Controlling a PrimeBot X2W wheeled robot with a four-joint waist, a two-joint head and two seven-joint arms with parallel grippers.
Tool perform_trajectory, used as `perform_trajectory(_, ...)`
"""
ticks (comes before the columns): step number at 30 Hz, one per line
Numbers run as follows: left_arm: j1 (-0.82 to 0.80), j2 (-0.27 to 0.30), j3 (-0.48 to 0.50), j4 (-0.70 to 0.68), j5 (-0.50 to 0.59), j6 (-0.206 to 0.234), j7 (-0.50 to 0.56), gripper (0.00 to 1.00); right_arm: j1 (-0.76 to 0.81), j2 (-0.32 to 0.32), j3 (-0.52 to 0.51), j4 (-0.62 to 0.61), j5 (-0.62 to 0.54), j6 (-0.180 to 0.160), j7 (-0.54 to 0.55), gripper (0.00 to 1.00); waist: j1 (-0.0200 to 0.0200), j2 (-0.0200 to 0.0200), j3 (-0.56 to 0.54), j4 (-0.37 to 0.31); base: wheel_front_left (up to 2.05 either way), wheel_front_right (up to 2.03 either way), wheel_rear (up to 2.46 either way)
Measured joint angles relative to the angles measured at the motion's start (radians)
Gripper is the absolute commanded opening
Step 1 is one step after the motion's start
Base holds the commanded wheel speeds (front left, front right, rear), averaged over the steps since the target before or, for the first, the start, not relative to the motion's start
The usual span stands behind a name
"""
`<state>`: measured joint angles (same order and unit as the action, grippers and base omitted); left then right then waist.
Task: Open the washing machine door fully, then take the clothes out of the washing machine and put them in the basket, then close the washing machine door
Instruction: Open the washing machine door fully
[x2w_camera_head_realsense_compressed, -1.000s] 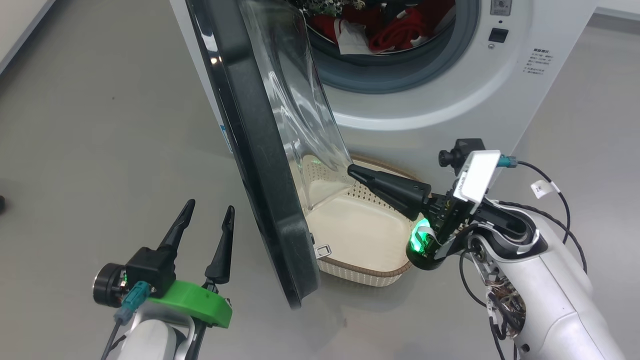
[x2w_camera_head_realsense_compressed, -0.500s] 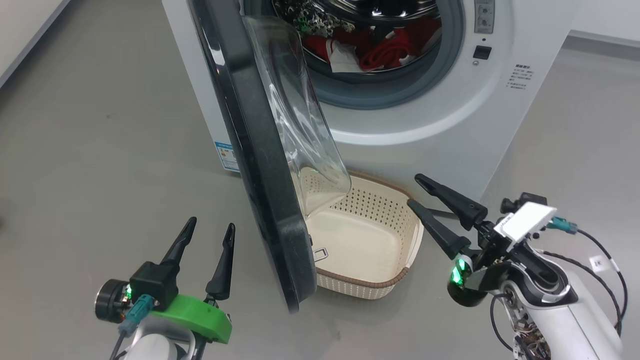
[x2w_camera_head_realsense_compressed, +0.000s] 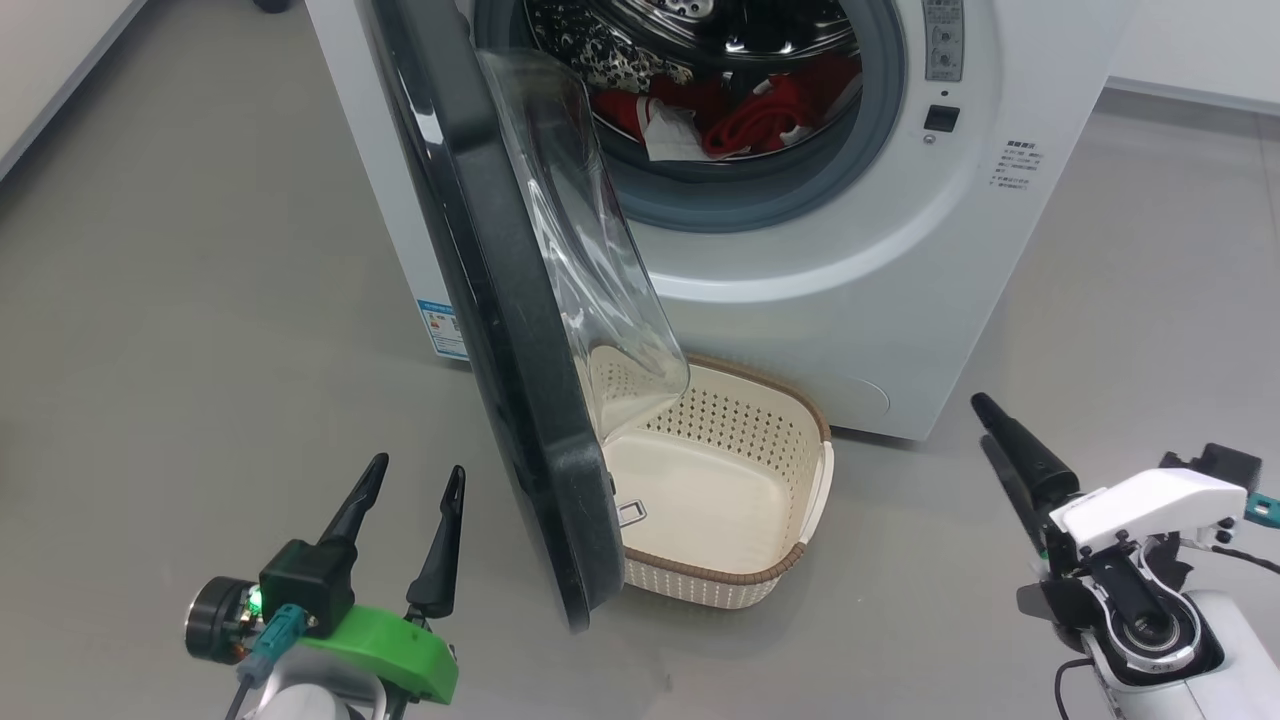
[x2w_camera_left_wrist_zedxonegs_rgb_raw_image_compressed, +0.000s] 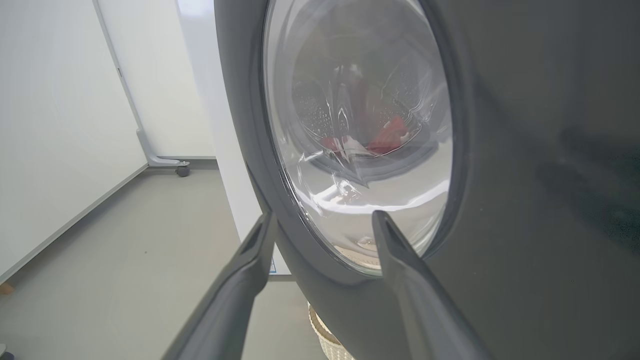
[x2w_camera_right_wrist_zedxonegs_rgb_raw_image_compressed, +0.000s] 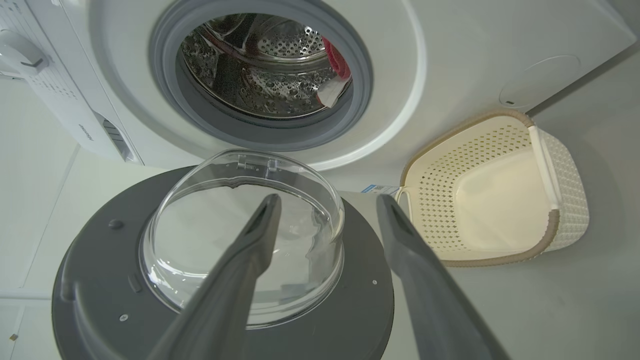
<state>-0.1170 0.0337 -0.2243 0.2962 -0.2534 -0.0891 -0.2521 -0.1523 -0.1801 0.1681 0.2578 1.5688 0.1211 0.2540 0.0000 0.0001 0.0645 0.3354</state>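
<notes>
Room: grey floor (x2w_camera_head_realsense_compressed: 200, 300), white wall (x2w_camera_left_wrist_zedxonegs_rgb_raw_image_compressed: 50, 100).
Washer (x2w_camera_head_realsense_compressed: 800, 300): one, white, on the floor; clothes (x2w_camera_head_realsense_compressed: 740, 120) lie in its drum (x2w_camera_right_wrist_zedxonegs_rgb_raw_image_compressed: 270, 65).
Door (x2w_camera_head_realsense_compressed: 500, 330): one, black, swung out, standing between left pincer (x2w_camera_head_realsense_compressed: 419, 465) and basket (x2w_camera_head_realsense_compressed: 700, 575).
Basket: one, cream, just before the washer, bare bottom showing.
Clothes: red and white pieces; count unclear.
Pincers: two, both spread; left pincer near the door's outer face, right pincer (x2w_camera_head_realsense_compressed: 981, 420) right of the basket.

Grey floor (x2w_camera_head_realsense_compressed: 200, 250) in front of me, w/ the washing machine (x2w_camera_head_realsense_compressed: 950, 300) standing on it & the basket (x2w_camera_head_realsense_compressed: 700, 592) sat on the floor just in front of it.
</notes>
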Motion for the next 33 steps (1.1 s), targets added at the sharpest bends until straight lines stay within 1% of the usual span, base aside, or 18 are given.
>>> perform_trajectory(2, 0.0, 0.0, 0.003, 0.0, 0.0, 0.0, 0.0, 1.0, 0.008, -0.01, -0.009, 0.0, -0.052, 0.0, -0.061, 1.0, 0.0, 0.0, 0.0, -0.002, 0.0, 0.0, 0.0)
perform_trajectory(6, 0.0, 0.0, 0.009, 0.001, 0.0, 0.0, 0.0, 1.0, 0.026, -0.062, 0.004, 0.014, -0.23, 0.0, -0.179, 1.0, 0.0, 0.0, -0.004, -0.007, 0.0, 0.0, 0.0)
perform_trajectory(10, 0.0, 0.0, 0.012, 0.002, 0.0, 0.0, 0.0, 1.0, 0.051, -0.088, 0.014, 0.026, -0.373, 0.0, -0.298, 1.0, 0.0, 0.0, -0.01, -0.011, 0.0, 0.0, 0.0)
perform_trajectory(12, 0.0, 0.0, 0.014, 0.003, 0.0, 0.0, 0.0, 1.0, 0.059, -0.083, 0.005, 0.034, -0.39, -0.006, -0.346, 1.0, 0.0, 0.0, -0.012, -0.013, 0.0, 0.0, 0.0)
perform_trajectory(15, 0.001, 0.0, 0.015, 0.005, 0.0, 0.0, 0.0, 1.0, 0.069, -0.084, 0.008, 0.041, -0.458, -0.036, -0.414, 1.0, 0.0, 0.0, -0.014, -0.015, 0.0, 0.0, 0.0)
perform_trajectory(20, 0.004, 0.0, 0.02, 0.006, 0.0, 0.0, 0.0, 1.0, 0.08, -0.122, 0.021, 0.044, -0.587, -0.09, -0.51, 1.0, 0.0, 0.0, -0.011, -0.017, 0.0, 0.0, 0.0)
perform_trajectory(23, 0.004, 0.0, 0.025, 0.006, 0.0, 0.0, 0.0, 1.0, 0.08, -0.155, 0.028, 0.044, -0.674, -0.127, -0.516, 1.0, 0.0, 0.0, -0.008, -0.018, 0.0, 0.0, 0.0)
perform_trajectory(29, 0.004, 0.0, 0.029, 0.006, 0.0, 0.0, 0.0, 1.0, 0.08, -0.198, 0.046, 0.03, -0.842, -0.204, -0.515, 1.0, 0.0, 0.0, -0.001, -0.023, 0.0, 0.0, 0.0)
perform_trajectory(32, 0.004, 0.0, 0.029, 0.006, 0.0, 0.0, 0.0, 1.0, 0.08, -0.214, 0.062, 0.021, -0.92, -0.222, -0.515, 1.0, 0.0, 0.0, 0.001, -0.025, 0.0, 0.0, 0.0)
perform_trajectory(33, 0.004, 0.0, 0.029, 0.006, 0.0, 0.0, 0.0, 1.0, 0.081, -0.214, 0.062, 0.018, -0.936, -0.222, -0.515, 1.0, 0.0, 0.0, 0.001, -0.026, 0.0, 0.0, 0.0)
